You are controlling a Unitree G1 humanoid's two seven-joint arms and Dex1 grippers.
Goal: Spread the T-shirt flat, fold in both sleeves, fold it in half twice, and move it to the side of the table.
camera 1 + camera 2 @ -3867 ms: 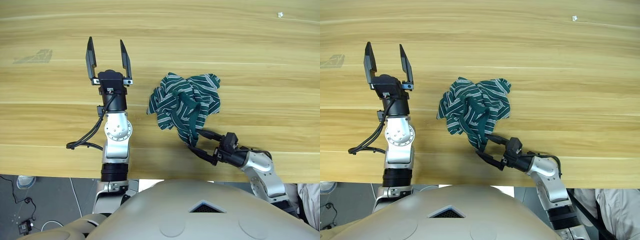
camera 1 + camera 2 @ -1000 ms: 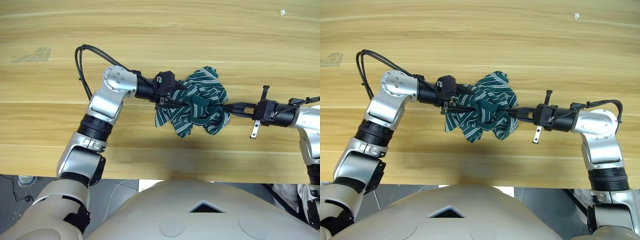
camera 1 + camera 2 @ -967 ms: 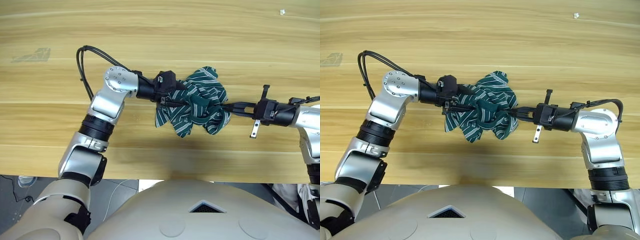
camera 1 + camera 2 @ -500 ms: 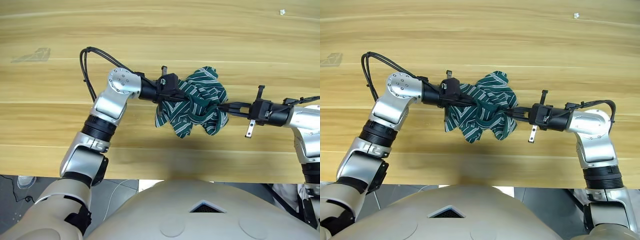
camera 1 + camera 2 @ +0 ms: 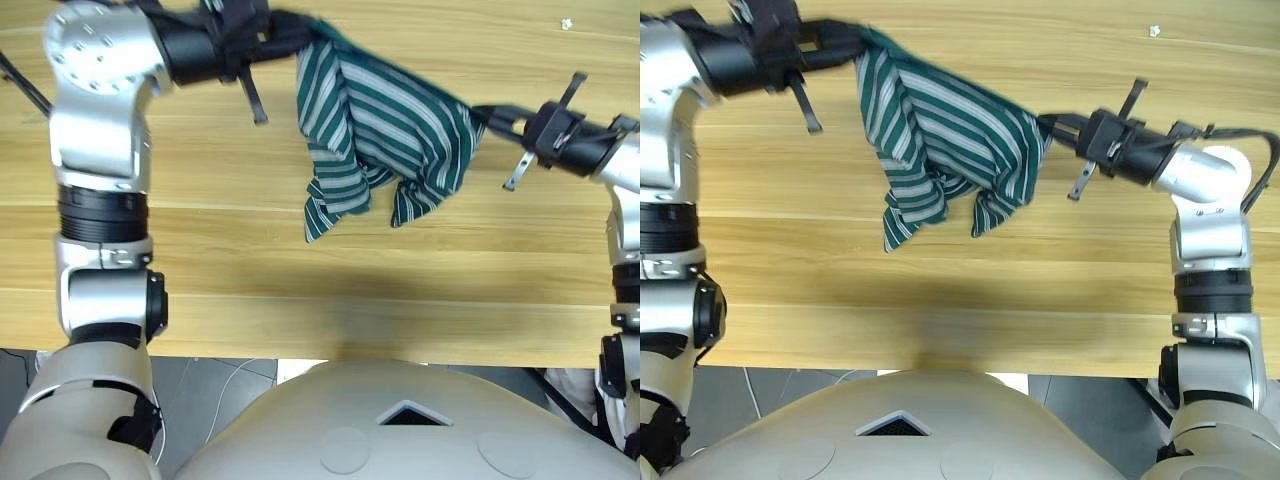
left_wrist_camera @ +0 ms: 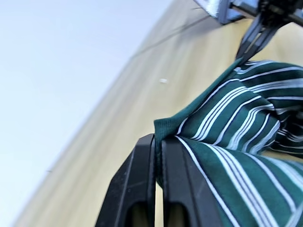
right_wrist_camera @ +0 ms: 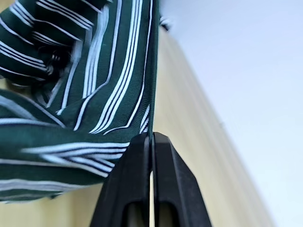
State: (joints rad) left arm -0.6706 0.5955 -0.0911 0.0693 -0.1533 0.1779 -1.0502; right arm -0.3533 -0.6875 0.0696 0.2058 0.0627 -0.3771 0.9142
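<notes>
Green, white-striped fabric T-shirt (image 5: 380, 130) hangs lifted over the wooden table (image 5: 200, 250). Its taut upper edge runs left to right, slanting, its left end farther from the table's near edge, and the bulk droops bunched below. Left gripper (image 6: 158, 151) fingers are clenched on one end and right gripper (image 7: 150, 142) fingers on the other, so neither arm looks nearer.

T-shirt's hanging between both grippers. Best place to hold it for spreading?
Likely the two ends of the taut upper edge of the T-shirt, each from its outer side, as the left gripper and right gripper pinch it. That edge runs straight between them; the lower cloth hangs bunched, showing no clear corner.
</notes>
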